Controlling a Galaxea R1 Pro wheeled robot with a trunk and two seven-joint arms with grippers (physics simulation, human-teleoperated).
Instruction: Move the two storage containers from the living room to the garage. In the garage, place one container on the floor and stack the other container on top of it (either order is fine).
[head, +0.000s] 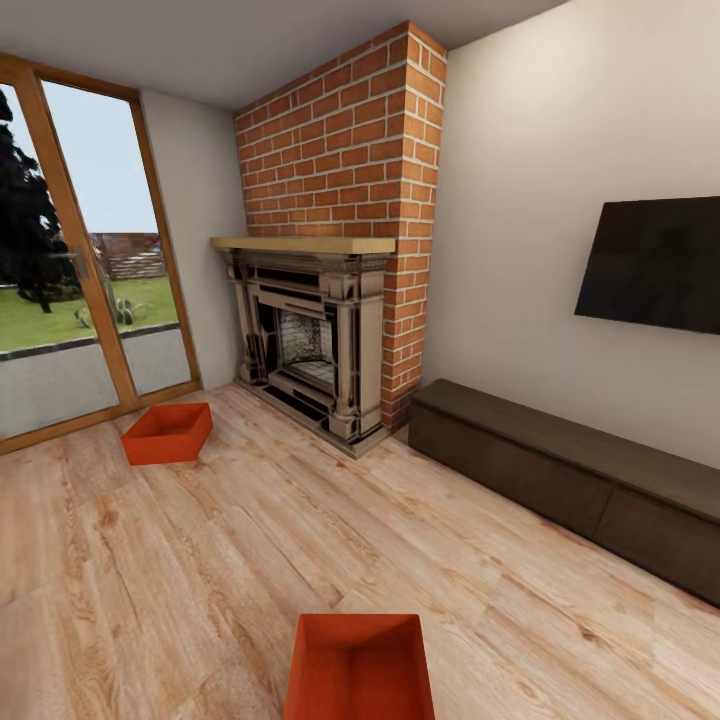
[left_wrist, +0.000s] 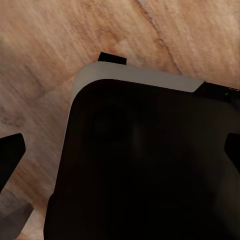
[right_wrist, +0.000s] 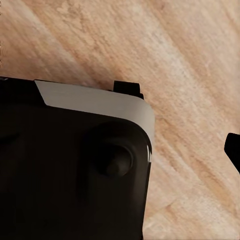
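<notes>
A brick fireplace (head: 335, 250) stood between a glass door (head: 70, 260) and a low dark cabinet (head: 570, 480) — wall TV (head: 655, 262) above.

home living room: brick fireplace (head: 340, 230), wall tv (head: 655, 262), low cabinet (head: 570, 475), plank floor (head: 200, 550).

**Count of things in the living room**

Two red-orange storage containers are sitting on the light wood plank floor (head: 560, 640): one container (head: 170, 432) is lying near the glass door, and the other container (head: 360, 667) is showing at the near edge of the head view. One brick fireplace (head: 330, 330) is standing against the far wall. One black TV (head: 655, 262) is hanging on the right wall. One long dark cabinet (head: 570, 475) is running beneath it. One wood-framed glass door (head: 70, 260) is showing on the left. One robot base (left_wrist: 145, 165) is appearing dark, above the planks, in each wrist view.
</notes>
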